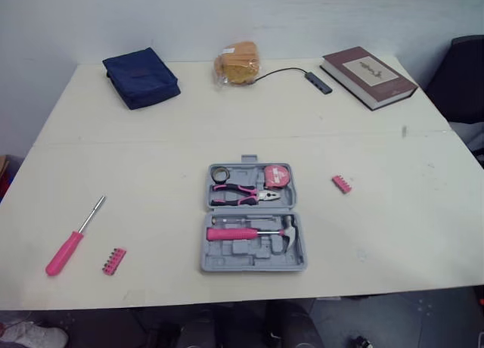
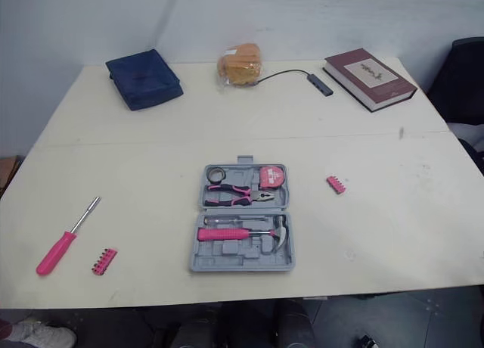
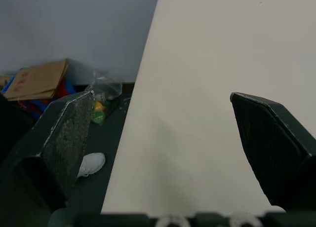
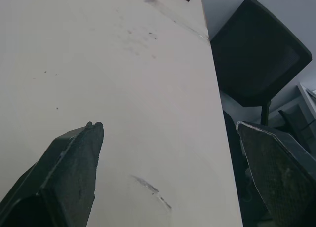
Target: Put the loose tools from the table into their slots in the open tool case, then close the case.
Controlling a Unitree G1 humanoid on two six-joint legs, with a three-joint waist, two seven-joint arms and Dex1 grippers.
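Tool case [image 1: 253, 259] lies open at the middle of the worktop [image 1: 378, 234], with pliers [image 1: 243, 194], a tape measure [image 1: 276, 175] and a hammer [image 1: 249, 232] in its slots. A pink screwdriver [image 1: 70, 240] and a strip of bits [image 1: 114, 261] lie loose near the front left corner. A second strip [image 1: 342, 184] lies right of the case. Left hand [image 3: 159, 96] and right hand [image 4: 168, 124] are both spread wide, grasping nothing.
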